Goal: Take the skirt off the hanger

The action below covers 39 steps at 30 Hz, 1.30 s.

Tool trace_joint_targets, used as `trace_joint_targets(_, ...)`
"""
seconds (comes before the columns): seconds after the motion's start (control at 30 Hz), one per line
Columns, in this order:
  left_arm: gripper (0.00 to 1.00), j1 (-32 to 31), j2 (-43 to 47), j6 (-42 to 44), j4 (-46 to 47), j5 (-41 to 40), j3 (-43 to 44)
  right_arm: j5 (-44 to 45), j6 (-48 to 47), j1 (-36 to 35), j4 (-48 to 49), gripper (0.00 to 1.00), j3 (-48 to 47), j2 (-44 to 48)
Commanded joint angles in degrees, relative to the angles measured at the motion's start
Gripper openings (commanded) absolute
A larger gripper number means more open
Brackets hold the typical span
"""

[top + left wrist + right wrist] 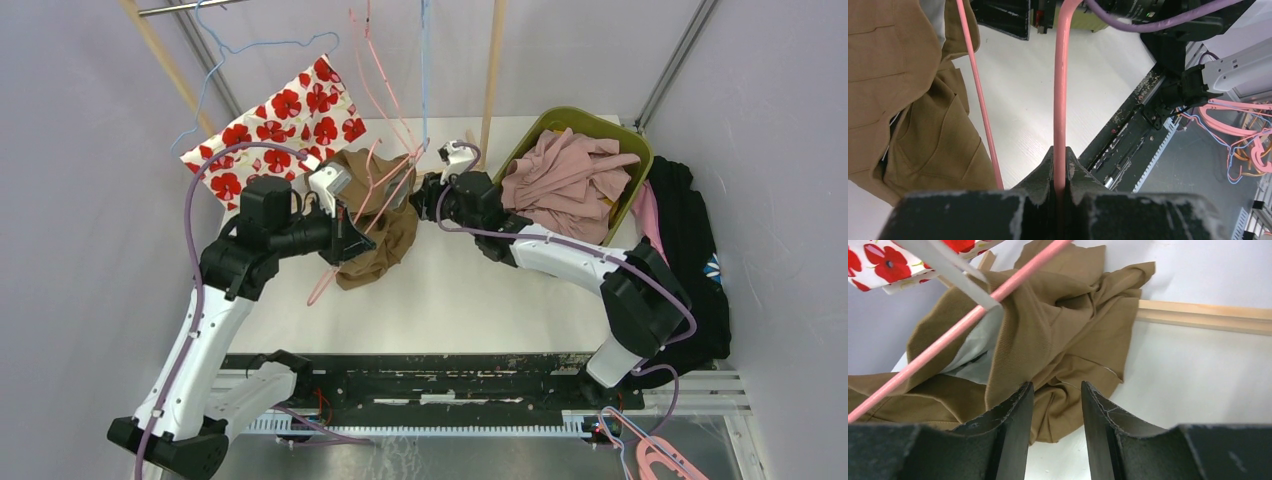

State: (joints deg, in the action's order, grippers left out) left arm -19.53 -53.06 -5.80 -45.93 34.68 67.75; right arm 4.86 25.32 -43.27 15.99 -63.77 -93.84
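The skirt (pixel 385 235) hangs on the hanger (pixel 1062 90) over the table; right (slightly behind) stands the basket (pixel 575 115).

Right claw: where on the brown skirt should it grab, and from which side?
Probably the loose lower folds of the skirt, below the pink hanger, coming in from the right, where the open right claw faces them. The cloth bunches thick there and lies clear of the bar, while the left claw clamps the hanger.
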Motion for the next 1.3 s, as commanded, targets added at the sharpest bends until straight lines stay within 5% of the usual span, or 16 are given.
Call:
trace_joint_targets(0.0,0.03,-1.34,2.07,-3.19,-0.21,1.33,1.17,1.3,2.61,-1.53,10.79,0.45,0.96,-1.67)
trace_joint_targets(0.47,0.03,-3.61,0.05,-2.79,-2.98,-0.55,2.77,8.91,-5.1,-2.44,8.98,0.43,-1.5,-2.57)
trace_joint_targets(0.73,0.03,-3.84,-0.59,-2.32,-3.27,-1.49,2.92,9.84,-6.95,-2.38,6.81,0.01,-2.14,-2.07)
trace_joint_targets(1.27,0.03,-5.04,-2.81,-0.27,-3.41,-3.16,2.46,16.79,-12.11,-2.07,2.79,0.01,0.24,6.82)
